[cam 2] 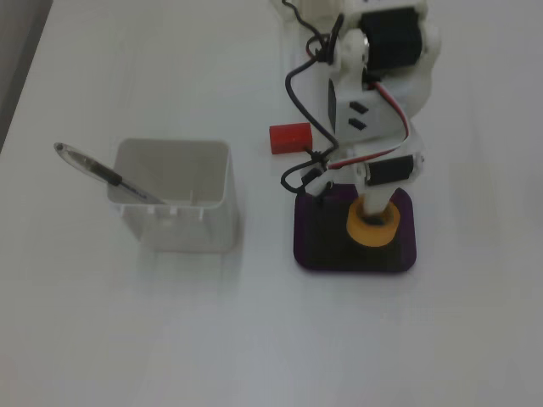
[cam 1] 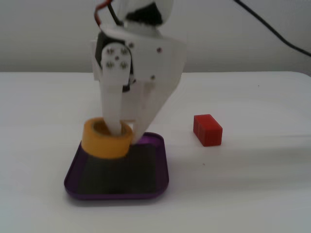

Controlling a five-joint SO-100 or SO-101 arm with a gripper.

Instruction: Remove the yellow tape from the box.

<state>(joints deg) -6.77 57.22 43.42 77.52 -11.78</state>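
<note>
The yellow tape [cam 1: 104, 145] is a thick roll at the back left of the purple box [cam 1: 116, 194], a shallow tray with a dark bottom. My gripper [cam 1: 127, 131] comes down from above. One white finger is inside the roll's hole and the other is against the roll's outer wall on the right, so the jaws are closed on the wall. I cannot tell whether the roll rests on the tray or hangs just above it. In the other fixed view the tape [cam 2: 373, 240] is in the right half of the box [cam 2: 318, 254], under the gripper [cam 2: 373, 216].
A small red block [cam 1: 208, 129] lies on the table right of the tray; it also shows in the other fixed view [cam 2: 290, 137], behind the tray. A tall white container [cam 2: 174, 195] with a pen [cam 2: 102, 170] in it stands to the left there.
</note>
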